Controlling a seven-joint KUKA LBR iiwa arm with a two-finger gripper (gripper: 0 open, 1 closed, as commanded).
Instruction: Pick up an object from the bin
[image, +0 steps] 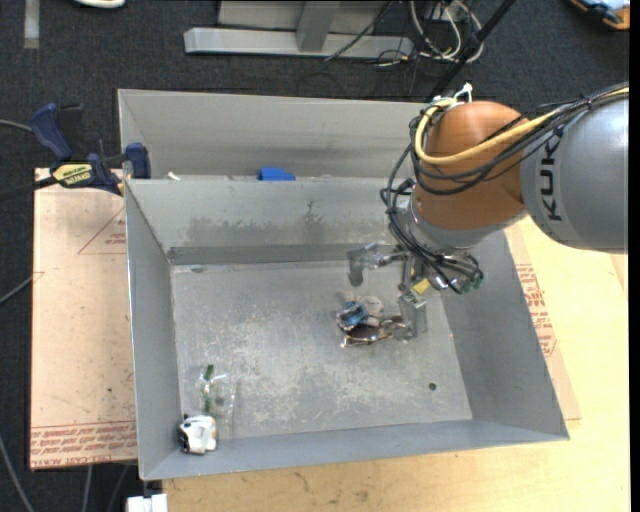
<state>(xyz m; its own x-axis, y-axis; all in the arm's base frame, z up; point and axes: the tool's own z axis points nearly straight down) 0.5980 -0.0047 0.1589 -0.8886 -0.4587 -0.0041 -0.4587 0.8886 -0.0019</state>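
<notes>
Overhead view of the grey metal bin (150, 300), with the arm (590, 190) reaching in from the right and its orange cover (470, 165) hanging over the bin's right half. The claw (383, 303) is pointing down at the bin floor, right of centre. Its two fingers are standing spread apart with nothing gripped between them: one finger (356, 268) is sitting toward the back wall, the other (412, 318) nearer the front. A small blue-and-white object (351, 317) is lying on the floor just beside the claw, on its left and front side, below the rear finger and level with the front one. A dark curved piece (372, 338) is lying against or just beside that object (which of the two cannot be told) and is running toward the tip of the front finger; whether the finger is touching it cannot be told either. Well apart from the claw, in the front left corner, a white lump (197, 433) is resting near the wall, and a small clear scrap with a green mark (212, 385) is lying just behind it.
</notes>
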